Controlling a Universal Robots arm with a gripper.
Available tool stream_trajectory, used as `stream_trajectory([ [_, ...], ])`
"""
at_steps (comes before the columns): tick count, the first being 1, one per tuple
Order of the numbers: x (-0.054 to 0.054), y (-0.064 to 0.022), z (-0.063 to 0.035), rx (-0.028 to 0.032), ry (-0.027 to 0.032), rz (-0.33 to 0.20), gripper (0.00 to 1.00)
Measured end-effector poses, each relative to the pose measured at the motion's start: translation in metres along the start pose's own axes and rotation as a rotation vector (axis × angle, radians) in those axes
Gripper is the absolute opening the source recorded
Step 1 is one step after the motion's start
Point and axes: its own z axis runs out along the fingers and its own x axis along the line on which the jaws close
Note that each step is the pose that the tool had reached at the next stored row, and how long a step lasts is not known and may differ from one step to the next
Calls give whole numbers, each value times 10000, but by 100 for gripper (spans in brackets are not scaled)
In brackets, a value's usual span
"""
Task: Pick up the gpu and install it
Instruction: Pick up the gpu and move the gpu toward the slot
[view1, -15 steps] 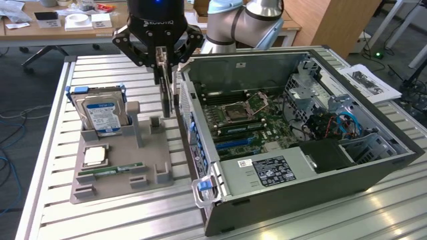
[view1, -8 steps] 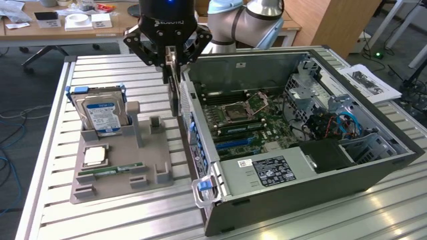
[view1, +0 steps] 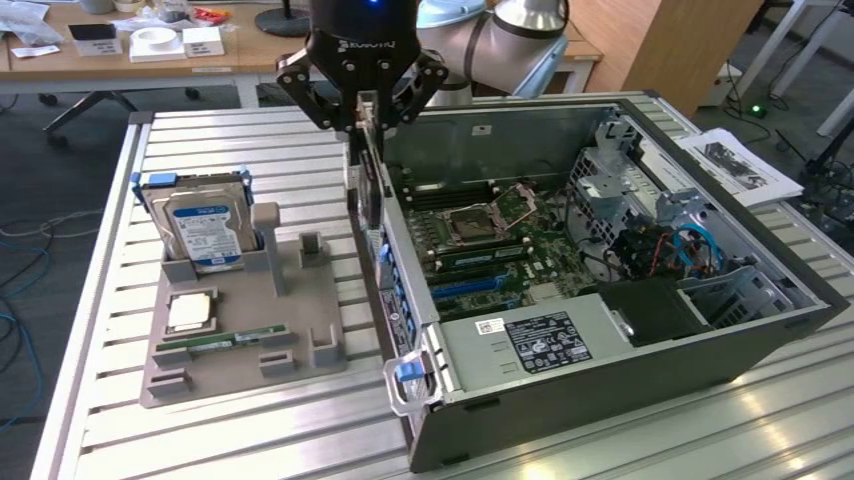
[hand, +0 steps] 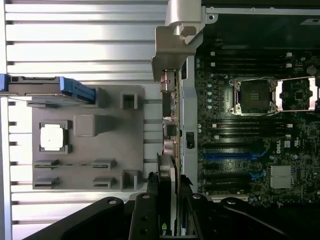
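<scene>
The gpu (hand: 170, 131) hangs upright, clamped in the downward-pointing claw (view1: 363, 122).

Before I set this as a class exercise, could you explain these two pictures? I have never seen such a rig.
A robot arm's gripper is shut on a gpu, held edge-on at the edge of an open computer case with its motherboard exposed. One picture comes from a camera off the arm, the other from one on its wrist. On the slatted table a grey tray holds a hard drive, a processor chip and a memory stick.
</scene>
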Motion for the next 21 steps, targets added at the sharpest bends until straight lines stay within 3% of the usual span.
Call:
stream_trajectory([
  [21,-656,30,16,-84,4,3,27],
])
